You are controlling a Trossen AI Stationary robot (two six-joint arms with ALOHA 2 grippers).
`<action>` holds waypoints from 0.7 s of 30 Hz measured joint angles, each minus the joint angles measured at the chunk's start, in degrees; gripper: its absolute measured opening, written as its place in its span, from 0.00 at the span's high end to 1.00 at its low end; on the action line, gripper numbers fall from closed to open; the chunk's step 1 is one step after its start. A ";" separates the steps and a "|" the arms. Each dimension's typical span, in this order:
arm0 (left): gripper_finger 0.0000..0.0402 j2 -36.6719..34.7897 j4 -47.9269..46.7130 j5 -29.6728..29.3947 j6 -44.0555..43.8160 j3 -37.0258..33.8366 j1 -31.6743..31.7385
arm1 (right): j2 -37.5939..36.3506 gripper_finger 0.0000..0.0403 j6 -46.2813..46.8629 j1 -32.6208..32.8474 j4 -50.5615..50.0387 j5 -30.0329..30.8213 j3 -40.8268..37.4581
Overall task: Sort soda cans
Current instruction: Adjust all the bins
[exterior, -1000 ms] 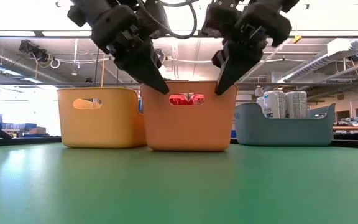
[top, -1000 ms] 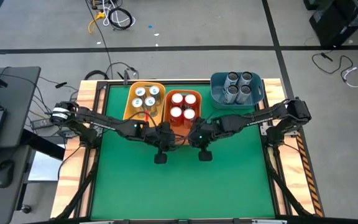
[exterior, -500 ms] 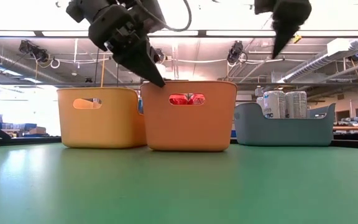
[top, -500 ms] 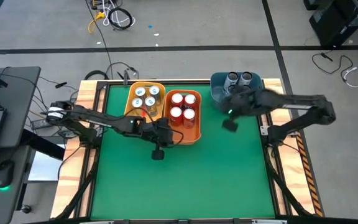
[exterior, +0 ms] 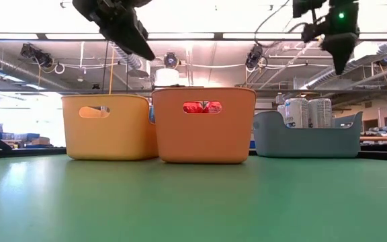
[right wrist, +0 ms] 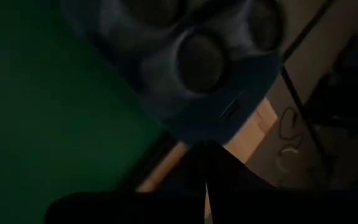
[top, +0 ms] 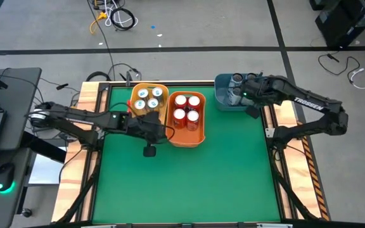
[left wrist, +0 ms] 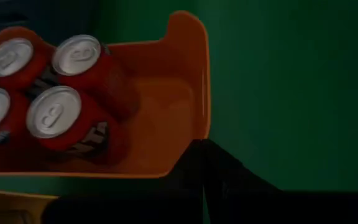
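With every can already binned, red ones (top: 185, 107) in the orange bin (top: 198, 136), both grippers hang empty, fingers pressed together: the left gripper (top: 149, 151) beside the yellow bin (top: 134, 96), the right gripper (top: 253, 113) by the blue bin (top: 219, 82).

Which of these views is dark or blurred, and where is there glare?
Right wrist view: very dark, the blue plastic bin blurred. Left wrist view: dim, yet the red metal soda cans are sharp. Low view: bright ceiling lights wash out the top. High view: evenly lit green table.
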 joint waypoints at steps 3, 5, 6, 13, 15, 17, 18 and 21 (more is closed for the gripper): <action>1.00 -1.84 -1.33 0.00 -0.04 0.02 -0.03 | -2.03 1.00 -9.06 -0.97 0.33 -2.17 -3.60; 1.00 -2.76 -2.79 0.00 -0.10 -0.02 -0.03 | -5.01 1.00 -15.59 -1.27 1.16 -2.56 -6.31; 1.00 -3.05 -2.67 0.00 -0.02 -0.02 -0.03 | -6.94 1.00 -19.01 -1.61 1.92 -3.01 -7.85; 1.00 -3.77 -3.68 0.00 1.07 0.00 -0.04 | -16.83 0.98 -32.92 -4.95 7.81 -6.61 -19.18; 1.00 -3.77 -3.56 0.00 1.04 0.00 -0.06 | -17.36 0.95 -34.75 -5.79 8.75 -6.64 -22.20; 1.00 -3.77 -3.59 -0.02 0.39 0.00 -0.06 | -17.29 0.91 -36.02 -6.41 9.91 -6.67 -24.30; 1.00 -3.77 -3.59 0.00 0.32 0.00 -0.06 | -17.17 0.88 -36.90 -6.80 10.62 -6.67 -25.17; 1.00 -3.77 -3.59 -0.01 0.25 0.00 -0.06 | -16.41 0.79 -39.14 -8.06 12.41 -6.67 -26.49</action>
